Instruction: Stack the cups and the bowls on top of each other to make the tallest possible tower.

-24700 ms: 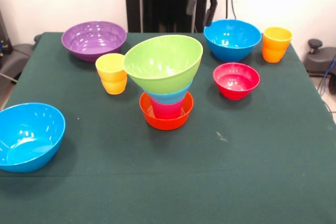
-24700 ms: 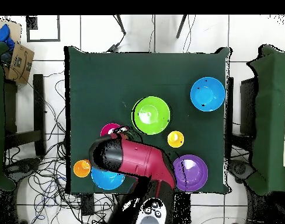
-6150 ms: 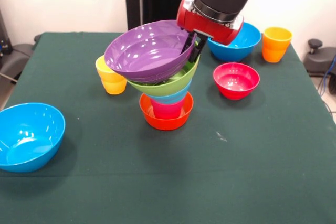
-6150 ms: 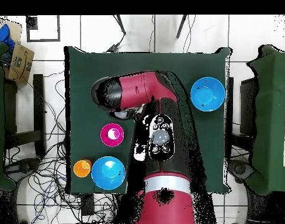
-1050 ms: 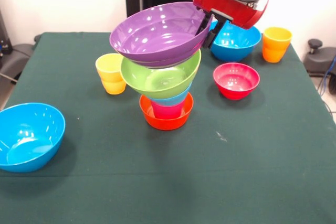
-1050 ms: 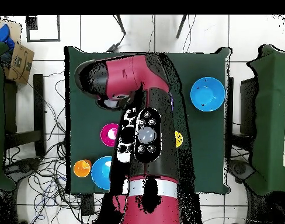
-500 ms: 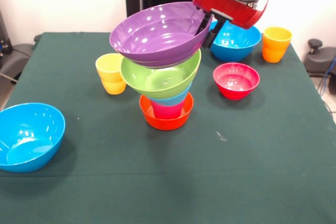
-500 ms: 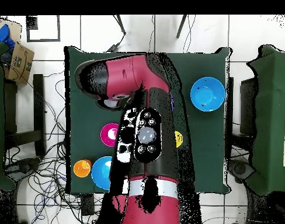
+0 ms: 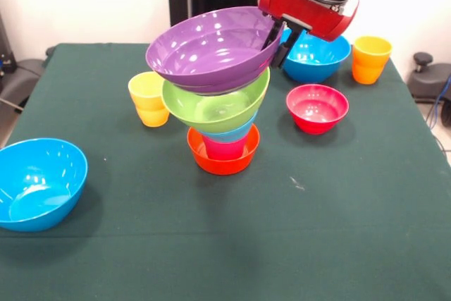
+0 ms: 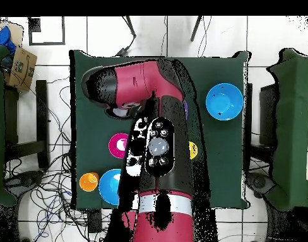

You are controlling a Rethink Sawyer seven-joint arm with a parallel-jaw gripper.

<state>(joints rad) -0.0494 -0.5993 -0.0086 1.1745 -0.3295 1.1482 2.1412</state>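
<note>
Five pieces stacked mid-table; left to right, loose: blue bowl (image 9: pixel 39 182), yellow cup (image 9: pixel 149 99); tower (image 9: pixel 222 107) with purple bowl (image 9: pixel 208 48) on top, gripper (image 9: pixel 277 39) clamped on its rim; red bowl (image 9: pixel 317 108), second blue bowl (image 9: pixel 314 54), orange cup (image 9: pixel 371 59) unstacked.

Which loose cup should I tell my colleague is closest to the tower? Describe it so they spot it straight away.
Start at the tower in the middle of the green table, topped by the purple bowl. Just left of it in the front view, under the purple bowl's rim, stands the yellow cup, upright and empty. The only other loose cup, the orange cup, stands at the far right corner beside a blue bowl.
</note>
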